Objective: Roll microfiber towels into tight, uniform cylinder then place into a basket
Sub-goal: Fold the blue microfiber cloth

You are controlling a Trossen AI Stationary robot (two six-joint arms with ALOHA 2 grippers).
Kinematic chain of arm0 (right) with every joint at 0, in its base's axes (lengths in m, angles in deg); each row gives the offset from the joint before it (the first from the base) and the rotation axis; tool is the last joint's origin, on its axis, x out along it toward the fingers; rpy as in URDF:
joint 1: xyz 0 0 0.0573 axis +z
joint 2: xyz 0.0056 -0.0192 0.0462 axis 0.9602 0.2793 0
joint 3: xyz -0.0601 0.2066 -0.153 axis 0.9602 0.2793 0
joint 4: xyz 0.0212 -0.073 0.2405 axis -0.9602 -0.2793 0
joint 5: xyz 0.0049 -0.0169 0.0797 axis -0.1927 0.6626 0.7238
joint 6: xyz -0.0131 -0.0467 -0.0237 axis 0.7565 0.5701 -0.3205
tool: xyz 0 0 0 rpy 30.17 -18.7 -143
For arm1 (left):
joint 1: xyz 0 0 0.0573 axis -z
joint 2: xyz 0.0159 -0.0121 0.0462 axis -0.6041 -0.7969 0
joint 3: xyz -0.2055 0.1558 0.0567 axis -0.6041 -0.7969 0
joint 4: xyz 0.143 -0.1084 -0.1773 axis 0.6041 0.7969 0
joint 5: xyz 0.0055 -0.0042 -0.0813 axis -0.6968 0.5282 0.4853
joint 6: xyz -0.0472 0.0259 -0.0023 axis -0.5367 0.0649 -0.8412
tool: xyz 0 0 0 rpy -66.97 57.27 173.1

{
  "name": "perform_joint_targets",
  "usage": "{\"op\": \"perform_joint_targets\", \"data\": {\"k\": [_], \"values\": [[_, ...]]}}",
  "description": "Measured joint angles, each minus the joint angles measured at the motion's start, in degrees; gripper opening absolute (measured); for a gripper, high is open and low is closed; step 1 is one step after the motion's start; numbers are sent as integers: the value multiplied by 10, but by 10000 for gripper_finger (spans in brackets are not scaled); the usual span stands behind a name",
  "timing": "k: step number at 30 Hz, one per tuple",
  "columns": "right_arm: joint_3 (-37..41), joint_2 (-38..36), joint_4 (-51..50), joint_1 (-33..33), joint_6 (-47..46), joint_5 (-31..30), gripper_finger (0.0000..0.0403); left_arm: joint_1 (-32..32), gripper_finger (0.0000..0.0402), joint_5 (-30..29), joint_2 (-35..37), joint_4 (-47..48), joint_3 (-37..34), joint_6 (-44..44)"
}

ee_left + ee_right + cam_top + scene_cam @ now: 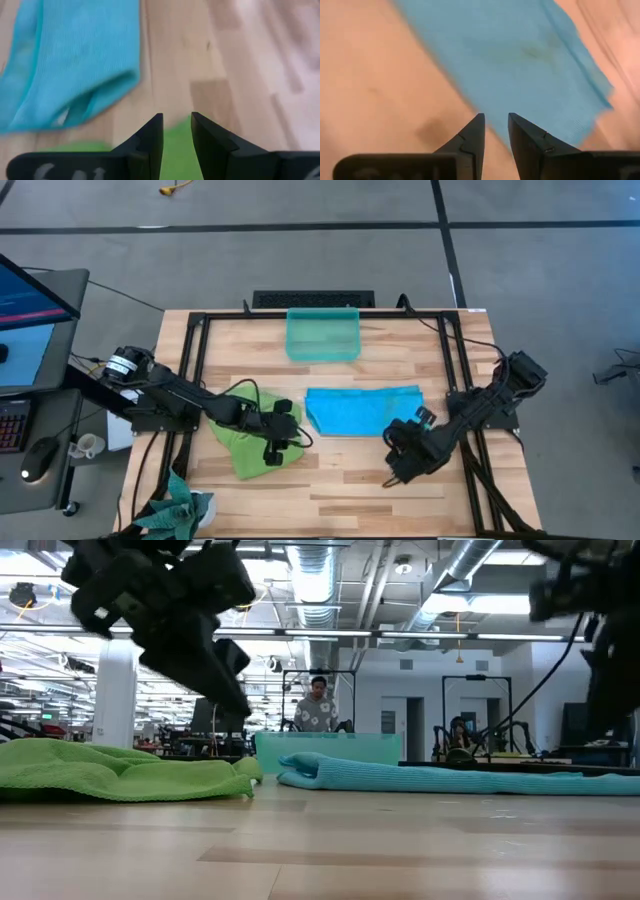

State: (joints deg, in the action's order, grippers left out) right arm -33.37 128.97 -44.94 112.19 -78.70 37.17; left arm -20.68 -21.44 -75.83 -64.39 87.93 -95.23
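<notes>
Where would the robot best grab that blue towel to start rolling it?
Probably at the near right corner of the blue towel, coming down from above with the right tool, which hovers just off that edge. The towel lies flat on the table, so only its thin edge offers anything to pinch.

Left arm reaches in from the table's left edge, bent low across the surface; left gripper [281,442] sits toward the table's middle, fingers [150,137] parted by a narrow gap, nothing between them. Right arm comes in from the right edge, angled toward the front; right gripper [400,465] near the front right, fingers [472,135] likewise slightly apart, empty.
</notes>
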Motion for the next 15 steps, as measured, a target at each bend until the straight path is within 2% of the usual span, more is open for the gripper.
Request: {"op": "perform_joint_targets", "data": {"k": [4, 6, 10, 12, 15], "values": [[-39, 0, 11, 4, 62, -61, 107, -26, 91, 5, 2, -49, -1, 39], [-67, 0, -1, 1, 108, -94, 107, -50, 91, 11, 15, -44, 9, 61], [-136, 0, -65, -14, 196, -112, 107, -105, 91, 26, 72, 64, 57, 80], [-172, 0, -116, -23, 215, -123, 107, -129, 91, 28, 107, 109, 76, 81], [-213, -3, -199, -33, 218, -174, 107, -150, 91, 33, 156, 141, 91, 81]]}}
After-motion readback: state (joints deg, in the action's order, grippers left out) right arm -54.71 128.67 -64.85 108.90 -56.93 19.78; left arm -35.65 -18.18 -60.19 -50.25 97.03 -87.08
